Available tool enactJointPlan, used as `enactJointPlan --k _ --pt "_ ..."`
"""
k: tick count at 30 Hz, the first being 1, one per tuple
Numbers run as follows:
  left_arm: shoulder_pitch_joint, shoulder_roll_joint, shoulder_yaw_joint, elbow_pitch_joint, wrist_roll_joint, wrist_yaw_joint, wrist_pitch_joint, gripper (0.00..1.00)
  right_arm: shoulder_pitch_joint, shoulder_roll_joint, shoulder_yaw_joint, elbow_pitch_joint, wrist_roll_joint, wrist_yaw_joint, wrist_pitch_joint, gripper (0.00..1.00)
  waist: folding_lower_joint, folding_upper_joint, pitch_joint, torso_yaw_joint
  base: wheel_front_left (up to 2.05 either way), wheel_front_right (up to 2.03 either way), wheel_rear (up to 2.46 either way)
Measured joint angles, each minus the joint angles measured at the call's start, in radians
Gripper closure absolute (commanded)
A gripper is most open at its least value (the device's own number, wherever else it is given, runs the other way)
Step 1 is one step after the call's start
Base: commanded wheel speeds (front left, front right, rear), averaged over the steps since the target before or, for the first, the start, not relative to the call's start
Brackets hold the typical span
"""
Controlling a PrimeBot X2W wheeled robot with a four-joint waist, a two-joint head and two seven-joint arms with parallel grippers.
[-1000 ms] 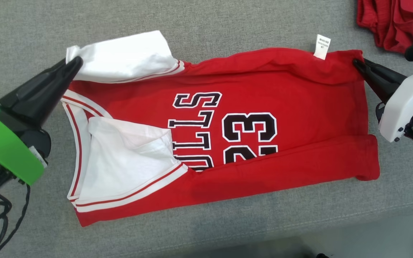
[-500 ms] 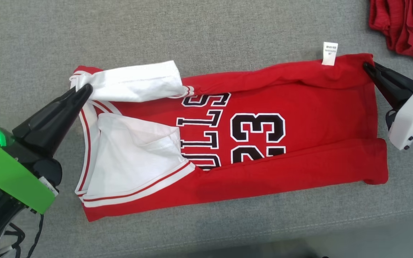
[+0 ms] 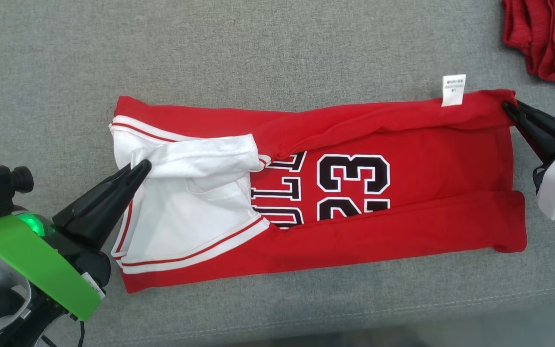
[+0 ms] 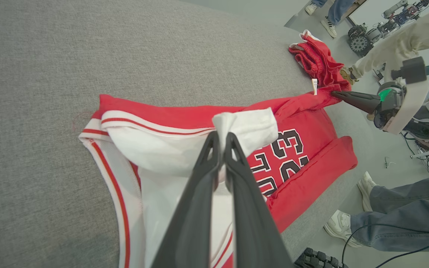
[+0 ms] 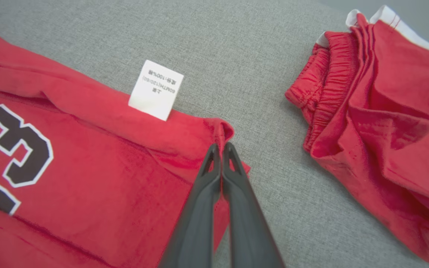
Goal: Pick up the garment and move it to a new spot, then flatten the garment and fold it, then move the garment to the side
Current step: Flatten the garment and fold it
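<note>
Grey cloth point(image 3: 277, 53) bears the jersey point(image 3: 417, 219) lying left-to-right, collar at my left; my left gripper point(image 3: 143, 166) clamps its white sleeve point(image 3: 200, 155), right gripper point(image 3: 507, 105) its hem corner point(image 3: 494, 99)

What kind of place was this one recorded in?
Probably a robotics lab: a small wheeled machine on the floor, loose black cables, and a person in jeans beside the grey fabric-covered surface.

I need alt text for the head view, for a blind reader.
A red jersey printed 23 lies partly folded on grey fabric. The left gripper pinches its white sleeve, the right gripper a red corner, jaws shut. Another red garment lies upper right.
</note>
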Motion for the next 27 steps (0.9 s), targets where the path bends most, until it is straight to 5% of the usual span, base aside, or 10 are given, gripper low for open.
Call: enactJointPlan --k 27 --pt "0.132 -0.051 -0.062 0.012 0.0 -0.001 -0.046 1.0 0.073 -0.085 0.005 -0.047 -0.06 0.002 -0.012 1.0 0.0 0.0 -0.045 0.033 0.0 0.0 0.0"
